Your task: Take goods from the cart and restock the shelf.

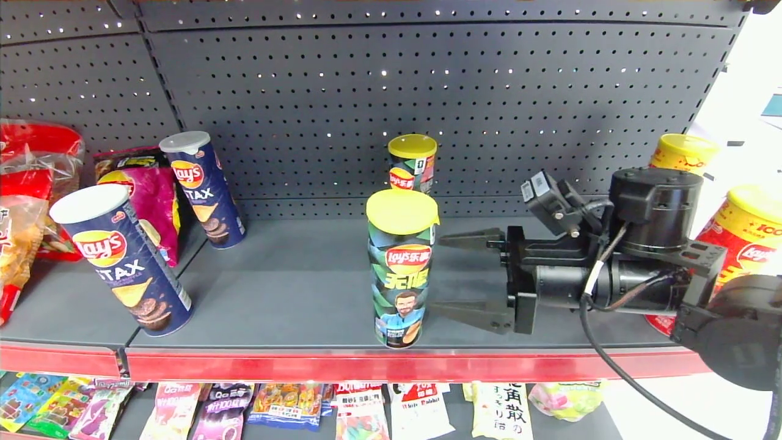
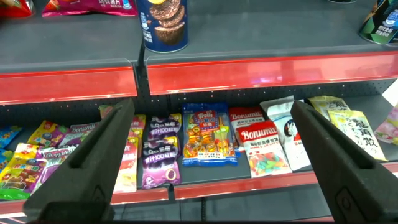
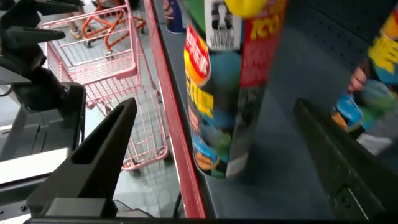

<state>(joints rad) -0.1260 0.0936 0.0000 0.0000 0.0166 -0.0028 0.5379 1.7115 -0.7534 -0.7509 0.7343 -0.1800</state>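
Upright near the front lip of the shelf (image 1: 293,287): a green-and-black can (image 1: 400,275) of crisps with a flat yellow lid. On its label a round red-and-yellow logo, a row of big yellow characters below it, then a cartoon bearded face. In the right wrist view, a barcode panel and a red band with pale lettering down the side.

Just beside the can, on the robot's right: the right end effector (image 1: 441,275), lying level over the shelf with its dark fingers (image 1: 470,238) spread wide and pinching nothing. Tips level with the can's flank; touching or not, cannot tell.

Straight behind, against the grey pegboard (image 1: 366,91): a second can (image 1: 412,164) with the same yellow lid and logo.

Farther left on the shelf: two dark blue cans (image 1: 125,260) with white lids, the same round logo, white block lettering and pictured dark crisps. Between them, a magenta bag (image 1: 153,208).

At the right end, beyond the arm: two red-and-yellow cans (image 1: 748,238) with yellow lids.

Along the shelf front, a red strip (image 1: 366,365). On the level below, flat sweet bags (image 1: 287,403) in many colours, some print large enough to make out.

Facing that lower level: the left end effector (image 2: 214,162), fingers spread apart, gripping nothing.

Out past the shelf edge in the right wrist view: a pink wire cart (image 3: 106,74).
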